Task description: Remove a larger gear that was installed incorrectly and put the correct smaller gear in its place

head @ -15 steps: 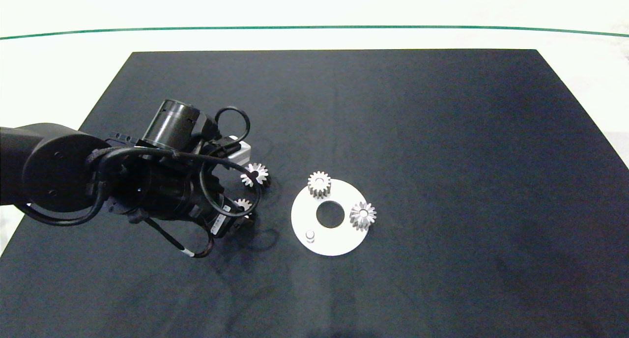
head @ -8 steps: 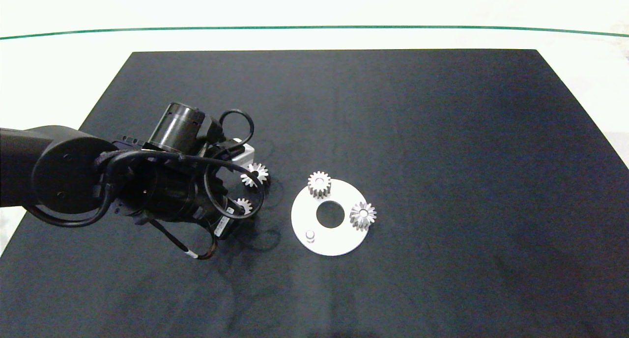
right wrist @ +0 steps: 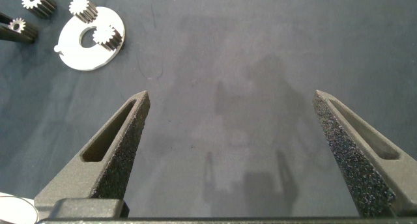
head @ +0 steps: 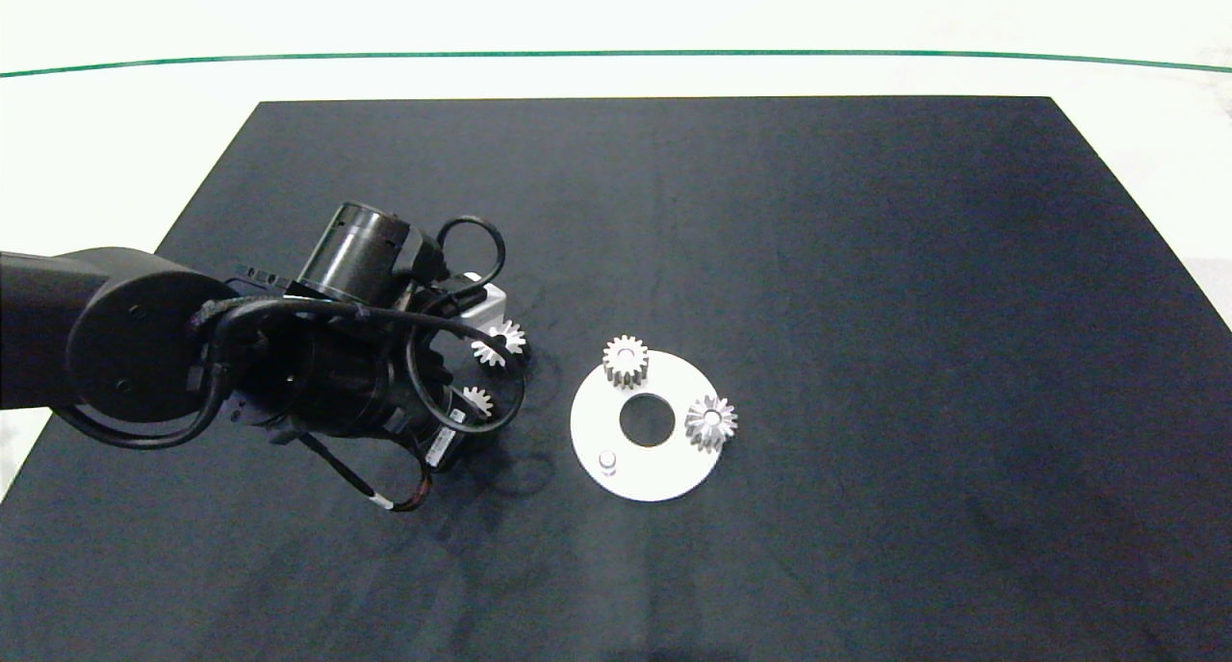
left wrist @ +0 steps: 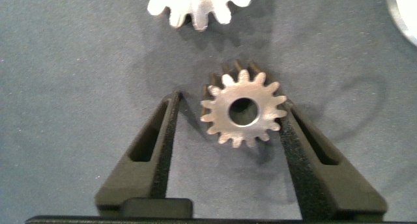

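So on the white worktop (head: 115,123) there's a big black mat (head: 866,258), and honestly this looks about halfway done to me. The left arm (head: 144,344) reaches in over the mat's left part, next to the white ring-shaped disc (head: 664,474) that carries the gear set. The larger gear (head: 500,343), the star-toothed one, is already off the disc and lying flat on the mat just left of it, so I'd call the removal part finished. Two gears sit on the disc: a second straight-toothed spur gear (head: 626,361) at its far edge and a slightly larger star-toothed gear (head: 711,421) at its right edge. The smaller gear (left wrist: 242,111) is flat on the mat near the larger one, with the left gripper (left wrist: 231,101) straddling it: fingers spread either side, one right up against the teeth, the other with a sliver of gap, so not pinched yet as far as I can see. What's left: close on it, lift it, carry it over and drop it onto the bare peg (head: 607,462) at the disc's near edge. The right gripper (right wrist: 241,152) hangs well away over bare mat, fingers spread wide.
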Controlling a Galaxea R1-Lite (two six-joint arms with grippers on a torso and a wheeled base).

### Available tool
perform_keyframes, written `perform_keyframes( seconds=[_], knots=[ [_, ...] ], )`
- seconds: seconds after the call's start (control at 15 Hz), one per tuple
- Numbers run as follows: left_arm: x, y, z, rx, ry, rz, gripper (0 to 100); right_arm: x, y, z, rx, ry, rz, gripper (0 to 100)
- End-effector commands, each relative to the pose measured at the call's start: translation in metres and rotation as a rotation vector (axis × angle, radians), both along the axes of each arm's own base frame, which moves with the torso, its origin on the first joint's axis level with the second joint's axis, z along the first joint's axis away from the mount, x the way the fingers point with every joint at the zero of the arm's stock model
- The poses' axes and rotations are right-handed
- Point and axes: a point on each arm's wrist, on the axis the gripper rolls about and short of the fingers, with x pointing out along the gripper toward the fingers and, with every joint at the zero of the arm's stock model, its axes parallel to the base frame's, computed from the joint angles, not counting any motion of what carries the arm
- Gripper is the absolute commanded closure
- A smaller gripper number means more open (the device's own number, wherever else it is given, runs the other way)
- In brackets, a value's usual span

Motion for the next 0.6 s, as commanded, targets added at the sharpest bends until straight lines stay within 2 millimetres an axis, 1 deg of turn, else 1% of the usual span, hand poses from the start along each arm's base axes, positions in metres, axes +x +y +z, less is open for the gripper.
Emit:
perform_keyframes(
  seconds=[0.07,0.4,0.6],
  knots=[
    [-0.0006,-0.0018,-0.001,-0.002,0.006,0.0,50,-0.0006,0.0,-0.0004,0.0,0.001,0.002,0],
    [-0.0043,-0.005,-0.0058,0.006,0.022,-0.013,59,-0.0006,0.0,-0.0004,0.0,0.001,0.002,0],
    [-0.0026,-0.0064,-0.0065,-0.001,0.01,-0.013,67,-0.0006,0.0,-0.0004,0.0,0.001,0.002,0]
  ],
)
